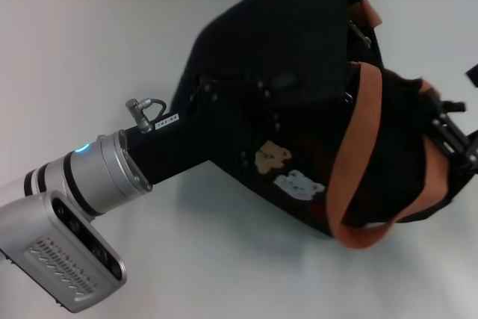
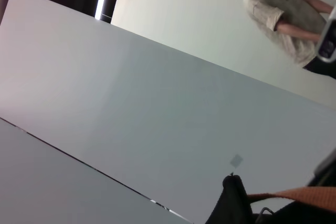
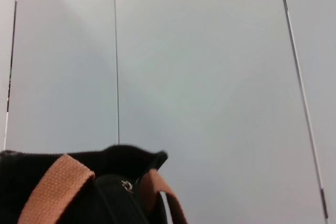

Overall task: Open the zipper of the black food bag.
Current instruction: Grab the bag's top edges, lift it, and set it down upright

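— Where is the black food bag (image 1: 299, 102) sitting?
— Centre-right of the head frame; I'm bracing it with the left gripper (image 1: 224, 106), clench unreadable; the right gripper (image 1: 448, 128) is near the bag's top, grip unclear, and I can't tell whether it's working the zipper (image 3: 126, 185).

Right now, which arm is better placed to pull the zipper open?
Probably the right. Its end effector sits at the bag's top rim beside the orange straps, where the zipper runs. The left end effector is against the black food bag at its side, apparently steadying it.
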Robot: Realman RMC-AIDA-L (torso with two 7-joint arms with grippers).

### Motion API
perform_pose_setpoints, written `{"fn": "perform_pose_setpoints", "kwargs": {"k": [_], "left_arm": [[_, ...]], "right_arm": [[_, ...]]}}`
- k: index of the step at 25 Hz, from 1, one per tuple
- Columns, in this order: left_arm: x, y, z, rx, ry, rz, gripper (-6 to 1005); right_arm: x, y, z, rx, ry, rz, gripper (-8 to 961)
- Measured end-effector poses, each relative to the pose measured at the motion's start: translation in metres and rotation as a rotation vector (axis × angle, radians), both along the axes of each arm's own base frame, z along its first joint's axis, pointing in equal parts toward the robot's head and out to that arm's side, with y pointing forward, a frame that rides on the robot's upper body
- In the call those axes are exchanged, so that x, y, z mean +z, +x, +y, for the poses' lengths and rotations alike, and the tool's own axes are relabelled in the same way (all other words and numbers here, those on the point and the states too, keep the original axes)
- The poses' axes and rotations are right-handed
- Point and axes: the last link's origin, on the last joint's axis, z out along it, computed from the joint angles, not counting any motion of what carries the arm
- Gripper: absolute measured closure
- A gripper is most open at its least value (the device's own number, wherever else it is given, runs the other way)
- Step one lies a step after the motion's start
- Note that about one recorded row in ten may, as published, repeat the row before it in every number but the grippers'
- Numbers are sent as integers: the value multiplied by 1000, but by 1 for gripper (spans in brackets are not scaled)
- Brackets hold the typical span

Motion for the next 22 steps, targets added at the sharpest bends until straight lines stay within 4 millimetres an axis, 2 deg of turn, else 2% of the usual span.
{"fn": "perform_pose_setpoints", "kwargs": {"k": [4, 10, 11, 12, 15, 17, 18, 19, 21, 22], "left_arm": [[-1, 0, 0, -3, 5, 5, 900], [1, 1, 0, -8, 11, -1, 901], [1, 2, 1, -11, 12, -2, 901], [1, 3, 2, -15, 13, -4, 901], [2, 4, 2, -23, 12, -7, 900], [2, 5, 1, -40, 13, -6, 900], [2, 5, 1, -40, 13, -6, 900], [2, 5, 0, -45, 16, -4, 900], [1, 6, -1, -54, 27, -4, 900], [1, 7, -2, -59, 34, -8, 900]], "right_arm": [[3, 5, -2, 13, -4, -50, 124], [-17, 9, -4, 33, -157, -161, 124], [-22, 7, -1, 41, -182, -169, 124], [-36, -1, 7, 58, -245, -183, 124], [-48, -8, 15, 61, -293, -197, 123], [-66, -22, 32, 72, -362, -235, 123], [-66, -22, 32, 72, -362, -235, 123], [-77, -32, 43, 83, -404, -265, 123], [-82, -37, 48, 89, -424, -284, 123], [-89, -46, 56, 107, -441, -317, 124]]}}
